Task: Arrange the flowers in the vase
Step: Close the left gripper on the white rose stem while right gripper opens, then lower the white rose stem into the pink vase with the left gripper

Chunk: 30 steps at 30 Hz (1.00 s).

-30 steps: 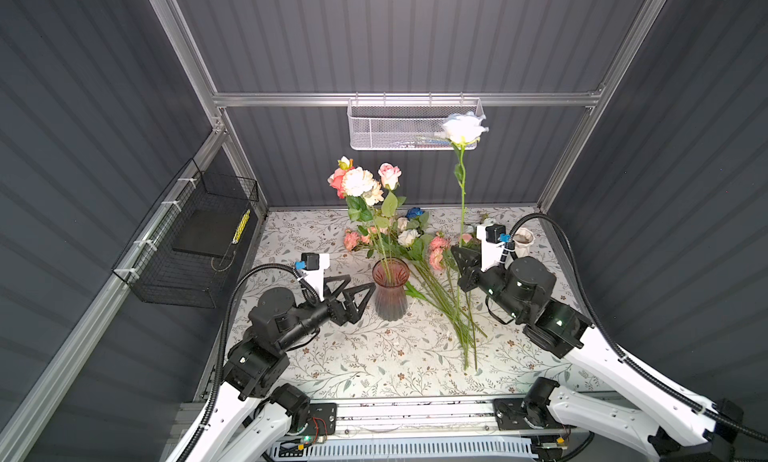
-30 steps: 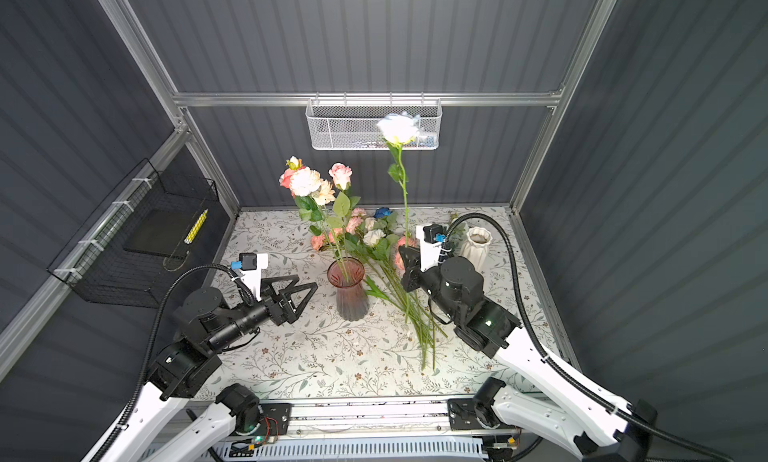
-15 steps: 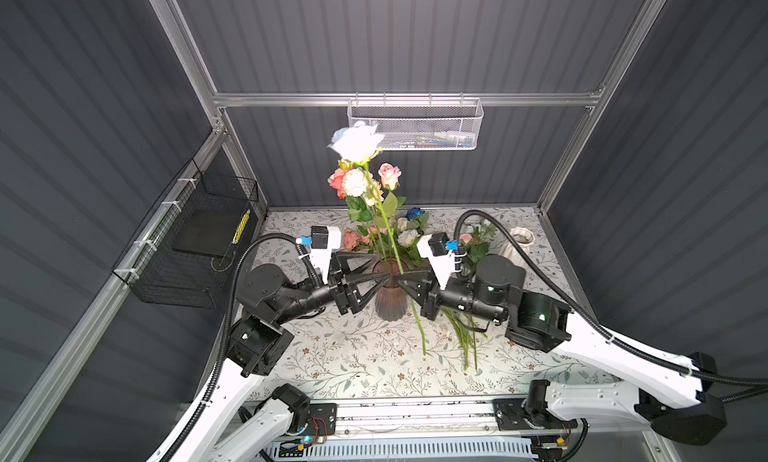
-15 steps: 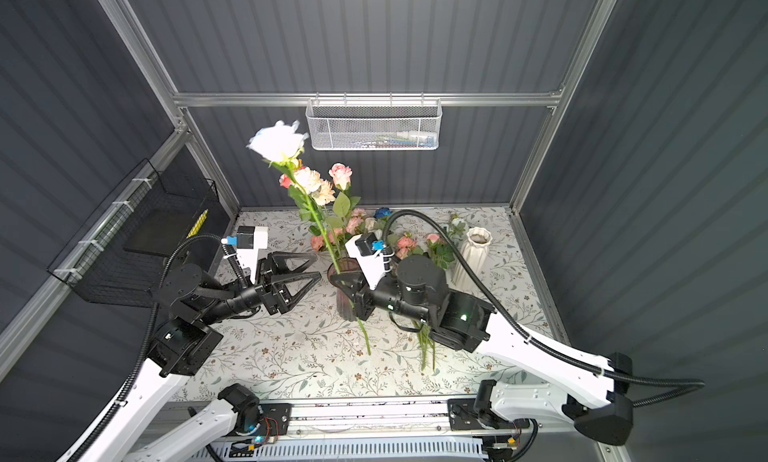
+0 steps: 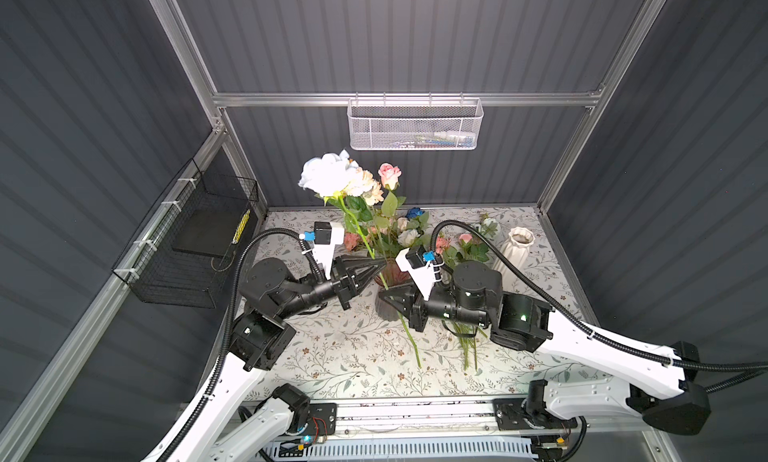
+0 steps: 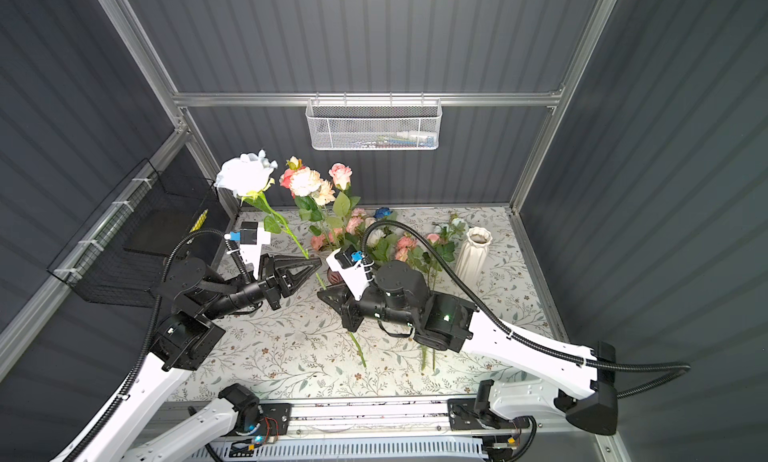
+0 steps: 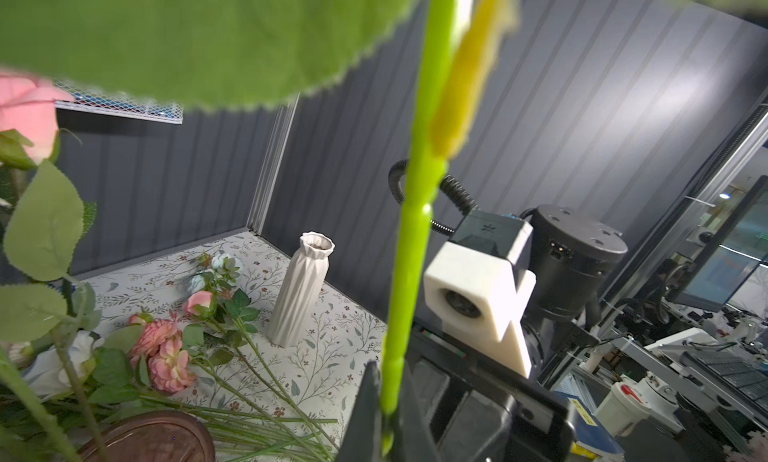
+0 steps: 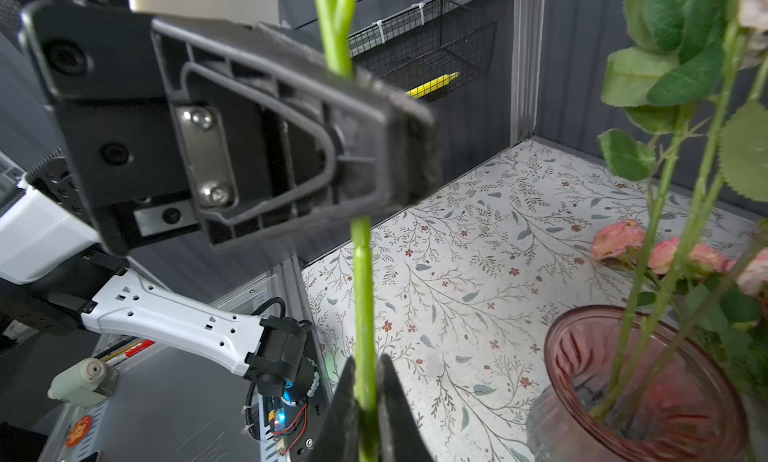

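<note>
While clamped in left gripper (image 5: 380,263): white rose (image 5: 326,177) head toward rear-left bench (image 5: 332,356) corner, foot frontward; right gripper (image 5: 384,296) around stem (image 5: 409,339), hold unclear.

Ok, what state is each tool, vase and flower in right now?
white rose: held up, tilted.
left tool: shut on its stem.
right tool: around the same stem lower down; grip unclear.
pink vase: upright, holding several flowers.
white vase: upright, no flowers in it.
loose flowers: lying on the table.
</note>
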Each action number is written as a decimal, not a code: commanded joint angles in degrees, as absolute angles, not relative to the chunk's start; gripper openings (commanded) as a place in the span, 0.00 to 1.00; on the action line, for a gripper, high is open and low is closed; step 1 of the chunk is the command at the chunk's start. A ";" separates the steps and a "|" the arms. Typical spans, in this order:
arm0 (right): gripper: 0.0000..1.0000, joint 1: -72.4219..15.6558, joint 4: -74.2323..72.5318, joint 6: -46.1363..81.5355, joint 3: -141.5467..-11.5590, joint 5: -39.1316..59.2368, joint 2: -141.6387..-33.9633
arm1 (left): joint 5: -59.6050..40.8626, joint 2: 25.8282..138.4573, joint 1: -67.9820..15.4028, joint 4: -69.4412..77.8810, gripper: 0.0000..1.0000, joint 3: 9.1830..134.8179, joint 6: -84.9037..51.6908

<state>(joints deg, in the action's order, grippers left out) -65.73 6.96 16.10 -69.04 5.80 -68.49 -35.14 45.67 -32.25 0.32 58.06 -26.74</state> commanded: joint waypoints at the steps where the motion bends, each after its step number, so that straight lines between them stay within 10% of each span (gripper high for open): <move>1: 0.50 -65.74 6.93 16.05 -68.54 3.60 -66.19 | -33.13 45.49 -32.53 -0.82 0.00 61.47 -23.97; 6: 0.69 -65.61 8.46 13.40 -65.39 -4.62 -58.42 | -27.73 46.56 -32.52 -5.39 0.00 66.84 -17.35; 30: 0.71 -65.53 13.15 9.49 -60.65 -18.61 -43.96 | -10.05 64.80 -32.54 2.51 0.00 72.30 -3.66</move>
<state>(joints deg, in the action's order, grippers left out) -65.67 12.67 10.39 -61.19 -16.71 -44.62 -12.53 64.29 -32.23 -1.17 75.37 -3.38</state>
